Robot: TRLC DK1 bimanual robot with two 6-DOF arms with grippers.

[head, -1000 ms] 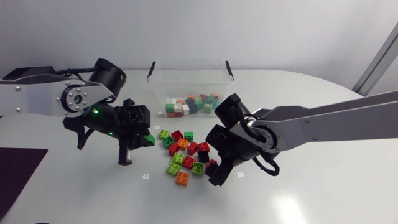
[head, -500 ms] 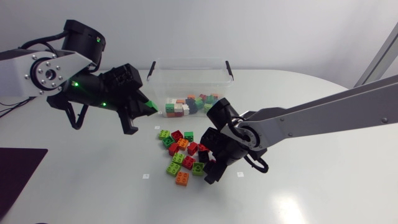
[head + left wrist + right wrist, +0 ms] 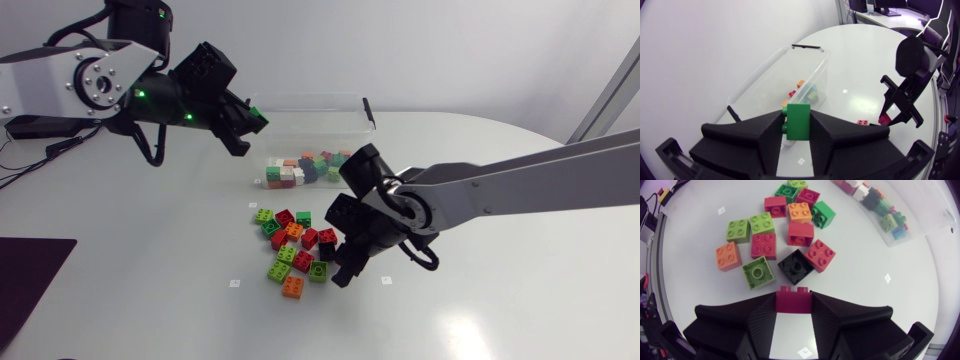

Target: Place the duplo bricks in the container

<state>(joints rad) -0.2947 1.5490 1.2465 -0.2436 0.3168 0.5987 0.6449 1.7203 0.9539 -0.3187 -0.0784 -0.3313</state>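
green brick (image 3: 799,121) is pinched upright between the two black fingers of the left gripper (image 3: 798,131), which touch it from both sides. this gripper hangs in the air at the left end of the clear container (image 3: 300,101), above its rim. from the left wrist view the container lies ahead of it and lower.

the fingers of the right gripper (image 3: 794,311) hold a dark red brick (image 3: 794,299) from two sides — its two studs look out past the fingertips. this gripper is low over the white counter (image 3: 150,290), at the near edge of the loose pile (image 3: 295,245). just ahead of the fingers lie a black brick (image 3: 796,266) and a lime brick (image 3: 758,272), beside them an orange brick (image 3: 728,256), and further on red, green and orange ones. the pile lies to the left of the right gripper, in front of the container — inside it, many small coloured bricks are on the floor.
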